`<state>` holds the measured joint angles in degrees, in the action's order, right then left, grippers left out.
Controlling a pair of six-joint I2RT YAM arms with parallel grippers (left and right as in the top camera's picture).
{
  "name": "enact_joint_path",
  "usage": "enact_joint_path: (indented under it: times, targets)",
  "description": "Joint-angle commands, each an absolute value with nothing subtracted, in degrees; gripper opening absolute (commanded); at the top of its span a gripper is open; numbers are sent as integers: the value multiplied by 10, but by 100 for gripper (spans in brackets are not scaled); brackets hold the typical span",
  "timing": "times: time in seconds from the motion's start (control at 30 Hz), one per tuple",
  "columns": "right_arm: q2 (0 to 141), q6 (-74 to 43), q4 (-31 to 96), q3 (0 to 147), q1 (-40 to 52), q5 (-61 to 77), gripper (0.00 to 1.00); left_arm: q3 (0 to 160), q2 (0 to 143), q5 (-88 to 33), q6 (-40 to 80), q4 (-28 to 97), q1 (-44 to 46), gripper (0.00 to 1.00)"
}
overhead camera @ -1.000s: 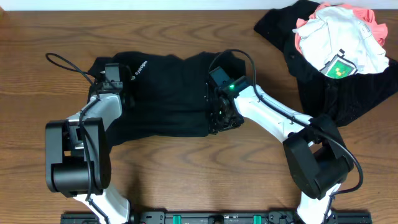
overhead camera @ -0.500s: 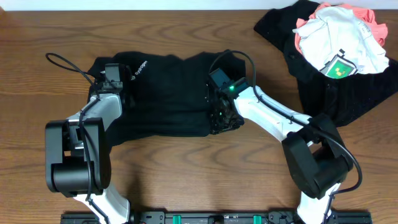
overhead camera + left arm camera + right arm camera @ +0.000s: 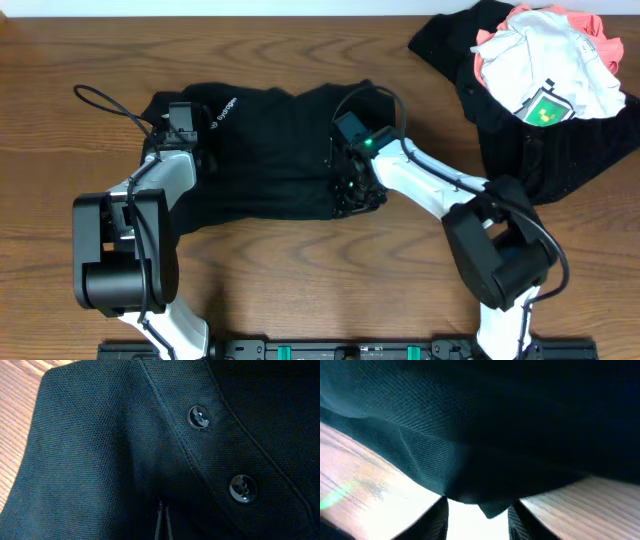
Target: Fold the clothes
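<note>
The shirt [image 3: 270, 150] is plain black, its weave a fine dotted knit up close, with small white lettering [image 3: 226, 108] near its upper left edge and glossy black buttons [image 3: 200, 416]. The table [image 3: 300, 290] under the shirt is mid-brown wood with streaky grain. Right of the shirt lie a black garment [image 3: 570, 150], a coral pink garment [image 3: 484, 66] and a white garment [image 3: 565, 60] with a green print [image 3: 545, 108]. The arms [image 3: 420, 180] over the shirt are white and black, and one shows a green light [image 3: 373, 141].
</note>
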<state>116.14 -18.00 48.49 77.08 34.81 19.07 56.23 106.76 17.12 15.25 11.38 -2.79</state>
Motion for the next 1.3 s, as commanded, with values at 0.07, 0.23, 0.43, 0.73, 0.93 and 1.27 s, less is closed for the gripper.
enact_joint_path:
  times: [0.07,0.23,0.43,0.73,0.93,1.27]
  targets:
    - [1178,-175,480,770,334,221,32,535,1085,155,160,134,-27,6]
    - [1178,-173,473,770,335,222,32,535,1085,155,160,135,-27,6]
    - [1178,-173,470,773,335,222,34,535,1085,155,160,140,-27,6]
    - [1178,-171,457,789,336,210,32,535,1085,155,160,142,-27,6]
    - [1178,-171,456,789,336,208,19,535,1085,155,160,142,-27,6]
    - [1178,-171,484,797,329,208,1,535,1085,155,159,145,-27,6]
